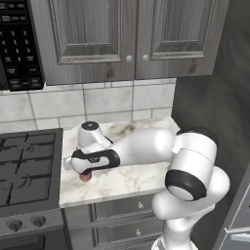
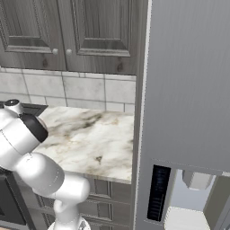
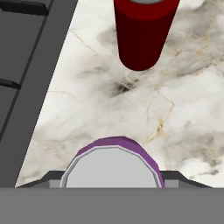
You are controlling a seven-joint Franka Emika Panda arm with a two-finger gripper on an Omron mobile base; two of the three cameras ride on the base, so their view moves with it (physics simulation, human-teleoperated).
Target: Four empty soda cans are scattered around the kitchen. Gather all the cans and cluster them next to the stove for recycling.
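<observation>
A purple soda can [image 3: 114, 162] with a silver top sits between my fingertips at the bottom of the hand view, and my gripper [image 3: 116, 177] is shut on its sides. From the left base view the gripper [image 1: 86, 171] points down at the marble counter [image 1: 129, 180], with the can's lower end [image 1: 86, 177] showing under the hand, just right of the stove [image 1: 27, 168]. A red soda can [image 3: 144, 33] stands upright on the counter a short way ahead of the purple one. The stove's edge [image 3: 26, 70] runs along the left of the hand view.
A black microwave [image 1: 17, 44] hangs above the stove, with dark grey wall cabinets [image 1: 127, 34] beside it. A tall grey fridge [image 2: 188, 90] closes off the counter's right end [image 2: 94, 139]. Drawers [image 1: 122, 210] sit under the counter.
</observation>
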